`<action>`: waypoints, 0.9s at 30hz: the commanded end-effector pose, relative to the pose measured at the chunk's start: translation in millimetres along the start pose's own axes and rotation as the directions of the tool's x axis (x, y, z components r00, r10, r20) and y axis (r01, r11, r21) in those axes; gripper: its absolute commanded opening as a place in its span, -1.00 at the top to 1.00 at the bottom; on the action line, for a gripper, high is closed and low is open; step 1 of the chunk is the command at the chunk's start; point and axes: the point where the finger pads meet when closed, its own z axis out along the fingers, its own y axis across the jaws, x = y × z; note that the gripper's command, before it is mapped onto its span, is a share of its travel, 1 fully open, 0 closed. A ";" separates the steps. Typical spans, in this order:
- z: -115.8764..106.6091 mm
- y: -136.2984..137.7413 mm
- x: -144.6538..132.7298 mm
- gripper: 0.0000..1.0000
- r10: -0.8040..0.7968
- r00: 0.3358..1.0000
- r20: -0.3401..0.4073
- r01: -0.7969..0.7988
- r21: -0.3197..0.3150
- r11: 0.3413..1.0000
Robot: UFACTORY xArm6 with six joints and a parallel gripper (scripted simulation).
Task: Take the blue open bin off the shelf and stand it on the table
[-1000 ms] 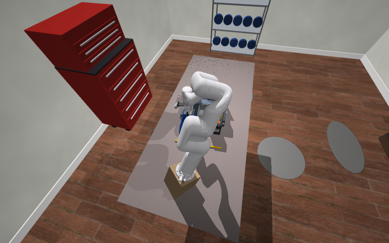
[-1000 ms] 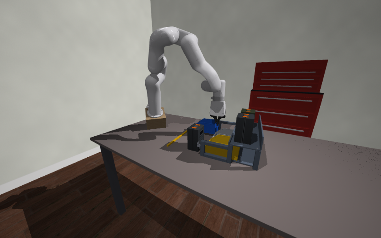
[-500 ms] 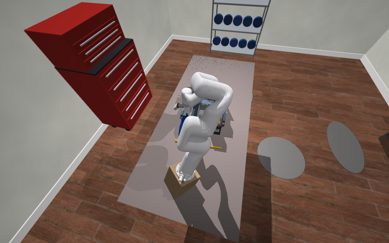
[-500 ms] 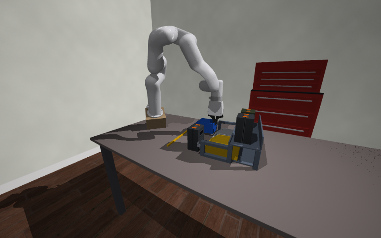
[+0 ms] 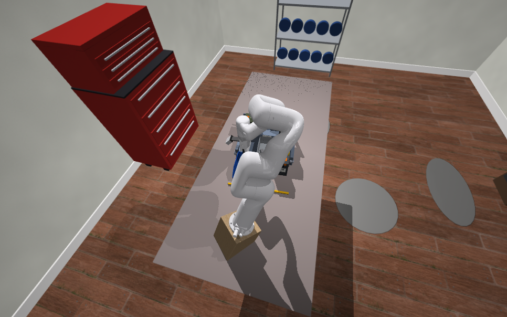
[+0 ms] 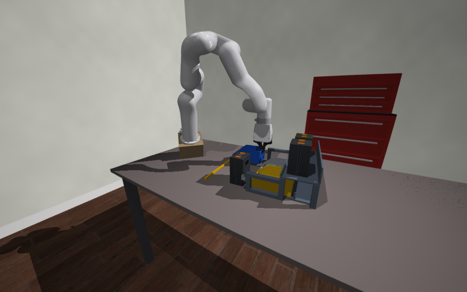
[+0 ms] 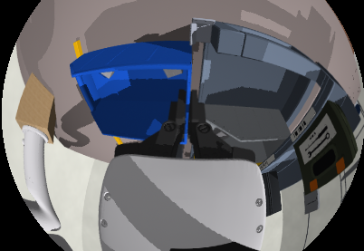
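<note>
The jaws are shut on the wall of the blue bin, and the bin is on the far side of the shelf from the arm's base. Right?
Wrong side: the exterior view shows the blue bin on the base's side of the shelf. The rest stands.
</note>
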 end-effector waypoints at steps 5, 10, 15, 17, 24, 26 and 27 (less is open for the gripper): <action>0.3 1.3 0.4 1.00 0.001 1.000 -0.002 -0.001 -0.004 1.000; 6.7 1.3 0.4 1.00 0.001 1.000 -0.001 -0.001 -0.004 1.000; 6.7 1.3 0.4 1.00 0.001 1.000 -0.001 -0.001 -0.004 1.000; 6.7 1.3 0.4 1.00 0.001 1.000 -0.001 -0.001 -0.004 1.000; 11.4 1.4 0.4 1.00 0.001 1.000 -0.001 -0.001 -0.004 1.000; 14.6 1.3 0.4 1.00 0.001 1.000 -0.001 -0.001 -0.004 1.000; 14.6 1.3 0.4 1.00 0.001 1.000 -0.001 -0.001 -0.004 1.000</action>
